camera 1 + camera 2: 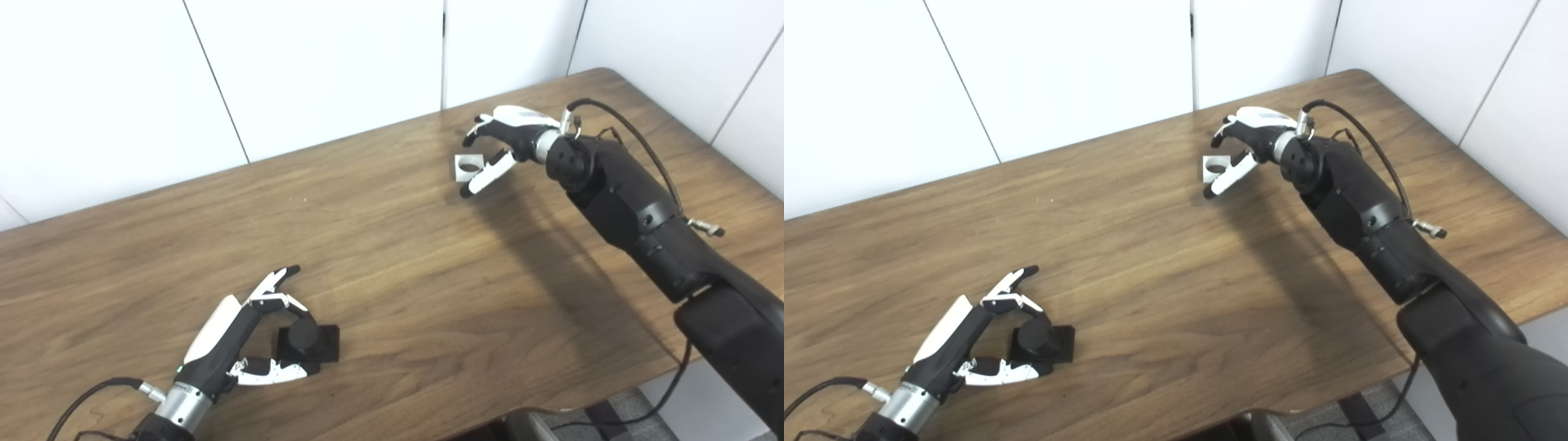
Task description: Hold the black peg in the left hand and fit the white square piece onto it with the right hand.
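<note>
Left eye view gives me the clearest read, so I work from the black peg [304,340] as my landmark. It sits near the desk's [380,257] front edge on its square black base, its round post standing upright. My left hand [245,334] is right at it: the fingers curl around the post from the near-left side, thumb low at the front of the base, but I cannot tell whether they have truly closed on it or only cup it. The base looks flat on the desk, so I judge the peg is not yet lifted.

Far from the peg, up and to the right toward the back of the desk, my right hand [505,144] reaches for the white square piece [468,167]. That piece is tilted, its round hole facing me. The fingers arch above it and the thumb lies along its right edge; whether they grip it I cannot tell.

The coming move turns on this: the piece lies well apart from the peg, so the right hand must carry it down and left, then turn its hole to line up with the upright post.
</note>
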You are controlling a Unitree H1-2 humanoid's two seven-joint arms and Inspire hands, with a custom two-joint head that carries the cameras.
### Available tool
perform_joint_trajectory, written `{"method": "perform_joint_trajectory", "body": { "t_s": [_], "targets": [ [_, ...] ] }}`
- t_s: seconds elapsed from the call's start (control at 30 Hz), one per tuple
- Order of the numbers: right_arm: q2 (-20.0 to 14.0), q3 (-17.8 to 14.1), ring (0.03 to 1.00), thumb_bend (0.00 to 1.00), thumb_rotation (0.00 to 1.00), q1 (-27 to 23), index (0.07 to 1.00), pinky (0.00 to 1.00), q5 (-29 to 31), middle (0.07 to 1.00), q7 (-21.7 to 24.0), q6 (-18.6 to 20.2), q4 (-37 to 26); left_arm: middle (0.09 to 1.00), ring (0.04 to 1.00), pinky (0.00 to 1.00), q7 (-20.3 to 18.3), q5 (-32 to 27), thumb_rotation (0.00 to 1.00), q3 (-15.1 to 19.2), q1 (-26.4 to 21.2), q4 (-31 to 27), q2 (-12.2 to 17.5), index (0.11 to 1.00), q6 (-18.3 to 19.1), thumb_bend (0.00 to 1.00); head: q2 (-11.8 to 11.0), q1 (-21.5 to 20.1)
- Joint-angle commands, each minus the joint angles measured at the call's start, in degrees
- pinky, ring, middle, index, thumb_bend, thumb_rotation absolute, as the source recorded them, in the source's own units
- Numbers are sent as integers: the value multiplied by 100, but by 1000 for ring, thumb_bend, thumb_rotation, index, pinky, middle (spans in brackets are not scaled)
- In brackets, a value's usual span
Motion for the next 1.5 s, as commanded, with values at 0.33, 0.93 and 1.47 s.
{"method": "perform_joint_trajectory", "body": {
  "t_s": [0.33,0.93,1.47],
  "targets": [
    [-62,-57,980,839,276,3,745,946,-14,961,-409,-14,11,976,1000,946,-274,37,51,-30,140,-12,188,490,270,521,73,33],
    [189,-36,916,661,207,11,638,890,96,886,-1345,-160,754,978,1000,942,-243,52,52,-24,208,-90,177,490,310,521,119,147],
    [289,323,864,637,251,-375,611,831,118,847,-1639,-329,1627,973,1000,940,-183,189,55,-27,299,-228,161,490,442,522,143,278]
  ]
}}
